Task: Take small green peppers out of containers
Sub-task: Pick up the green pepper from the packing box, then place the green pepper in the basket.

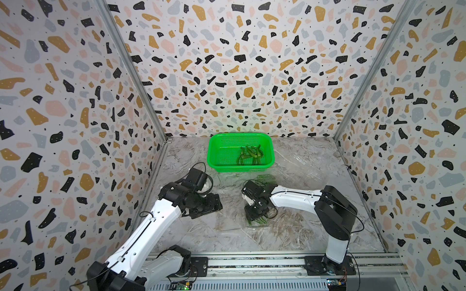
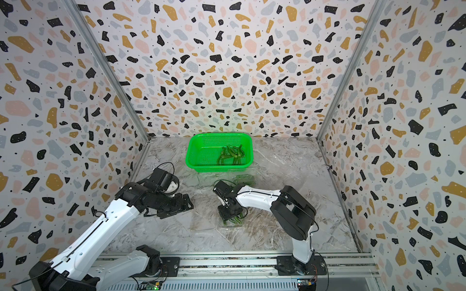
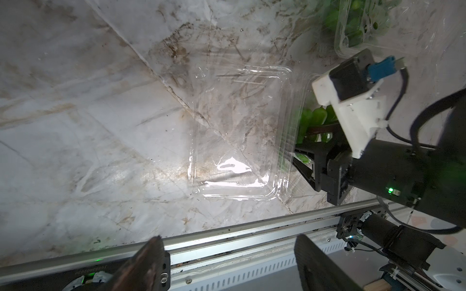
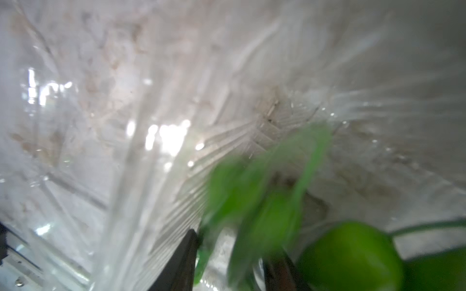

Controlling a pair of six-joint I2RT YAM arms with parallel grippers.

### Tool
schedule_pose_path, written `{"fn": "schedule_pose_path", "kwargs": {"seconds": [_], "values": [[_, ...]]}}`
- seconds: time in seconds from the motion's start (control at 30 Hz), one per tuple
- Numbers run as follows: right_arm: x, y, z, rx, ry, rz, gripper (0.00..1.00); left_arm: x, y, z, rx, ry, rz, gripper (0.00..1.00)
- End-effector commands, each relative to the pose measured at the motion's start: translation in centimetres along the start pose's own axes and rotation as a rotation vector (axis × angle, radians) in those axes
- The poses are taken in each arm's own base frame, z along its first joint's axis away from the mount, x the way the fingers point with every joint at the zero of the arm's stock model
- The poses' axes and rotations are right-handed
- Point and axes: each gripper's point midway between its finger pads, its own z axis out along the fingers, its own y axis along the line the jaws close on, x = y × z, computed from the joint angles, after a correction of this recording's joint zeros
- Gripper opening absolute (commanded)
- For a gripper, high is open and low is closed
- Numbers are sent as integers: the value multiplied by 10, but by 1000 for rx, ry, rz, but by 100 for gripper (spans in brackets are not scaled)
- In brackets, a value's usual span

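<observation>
The right claw (image 1: pixel 254 217) reaches down into an open clear pack (image 3: pixel 240 197), jaws part-way apart around a few peppers (image 4: pixel 239 191); whether they pinch yet I cannot tell. This looks like the lift-out step: next it needs a firm squeeze, then a carry to the basket (image 1: pixel 211 156) beyond. The left claw (image 3: pixel 228 239) hangs spread and empty nearby.

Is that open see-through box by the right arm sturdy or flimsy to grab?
Probably flimsy: the clear box looks thin-walled and ribbed, so squeezing may buckle it. Likely very light; a push would probably slide it across the smooth table.
</observation>
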Motion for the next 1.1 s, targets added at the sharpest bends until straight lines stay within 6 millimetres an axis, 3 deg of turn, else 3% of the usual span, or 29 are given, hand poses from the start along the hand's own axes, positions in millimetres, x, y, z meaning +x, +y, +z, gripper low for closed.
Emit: {"fn": "schedule_pose_path", "kwargs": {"seconds": [0.0, 0.1, 0.2, 0.67, 0.77, 0.9, 1.07], "values": [[6, -7, 8, 28, 32, -14, 38, 0, 3, 1, -7, -3, 4, 82], [9, -10, 9, 46, 38, -11, 24, 1, 3, 1, -7, -5, 3, 82], [5, -7, -4, 43, 3, -6, 15, 1, 4, 1, -8, -4, 2, 82], [-24, 19, -138, -48, -258, 9, 10, -6, -1, 4, 4, -13, -13, 82], [-38, 19, -169, -86, -337, 26, 9, -9, -2, 4, 2, -16, -12, 82], [-72, 16, -208, -135, -484, 21, 9, -14, -5, 2, 0, -23, -9, 82], [-136, -19, -224, -94, -635, 28, 9, -17, -6, -2, -17, -22, 0, 82]]}}
